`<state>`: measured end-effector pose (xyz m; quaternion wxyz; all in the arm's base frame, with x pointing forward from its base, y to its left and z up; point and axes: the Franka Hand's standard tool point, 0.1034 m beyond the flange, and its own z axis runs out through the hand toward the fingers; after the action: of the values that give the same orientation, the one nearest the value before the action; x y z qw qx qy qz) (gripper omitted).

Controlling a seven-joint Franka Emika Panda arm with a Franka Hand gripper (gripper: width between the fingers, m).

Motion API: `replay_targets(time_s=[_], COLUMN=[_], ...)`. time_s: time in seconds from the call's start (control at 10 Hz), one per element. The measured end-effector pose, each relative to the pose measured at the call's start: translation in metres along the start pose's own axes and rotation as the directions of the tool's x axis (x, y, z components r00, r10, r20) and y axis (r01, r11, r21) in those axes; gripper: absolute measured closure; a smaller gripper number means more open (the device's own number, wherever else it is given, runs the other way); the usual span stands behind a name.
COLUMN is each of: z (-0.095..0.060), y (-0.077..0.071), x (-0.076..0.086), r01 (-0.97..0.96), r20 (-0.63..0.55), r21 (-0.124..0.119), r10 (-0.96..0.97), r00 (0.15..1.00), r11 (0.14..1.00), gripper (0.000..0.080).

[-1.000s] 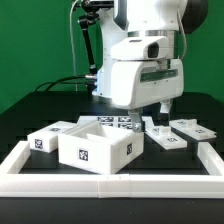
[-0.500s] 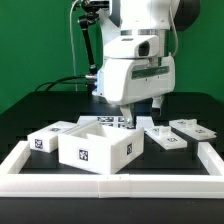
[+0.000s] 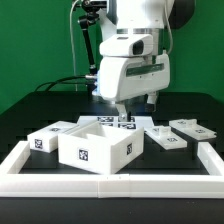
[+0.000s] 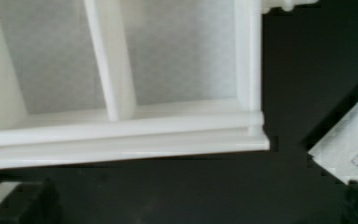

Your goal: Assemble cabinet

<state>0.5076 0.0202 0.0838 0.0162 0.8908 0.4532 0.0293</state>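
Observation:
The white cabinet body (image 3: 95, 148) stands at the front of the black table, open side up, with a tag on its front wall. In the wrist view its inner compartments and divider (image 4: 105, 60) show in the upper left of the frame. A small tagged block (image 3: 48, 138) lies to the exterior view's left of it. Two flat tagged panels (image 3: 165, 138) (image 3: 193, 128) lie to its right, and one panel's edge shows in the wrist view (image 4: 350, 150). My gripper (image 3: 136, 106) hangs open and empty above the body's back edge, touching nothing.
The marker board (image 3: 122, 122) lies flat behind the cabinet body. A long low white border frame (image 3: 20, 160) runs round the work area. Cables and the arm's base stand at the back.
The arm has moved toward the exterior view's left, from over the right-hand panels to above the cabinet body's back edge. The parts have not moved.

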Motion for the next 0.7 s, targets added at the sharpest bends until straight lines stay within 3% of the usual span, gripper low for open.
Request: replay_targets(time_s=[0.2, 0.5, 0.7], z=[0.007, 0.024, 0.032], y=[-0.002, -0.022, -0.027], x=[-0.009, -0.030, -0.032], r01=[0.003, -0.009, -0.013], r20=[0.006, 0.020, 0.024], r21=[0.007, 0.031, 0.040], r10=[-0.003, 0.009, 0.013], r00=[1.000, 1.000, 1.000], r11=[1.000, 0.999, 0.999], gripper=[0.0001, 0.0001, 0.0001])
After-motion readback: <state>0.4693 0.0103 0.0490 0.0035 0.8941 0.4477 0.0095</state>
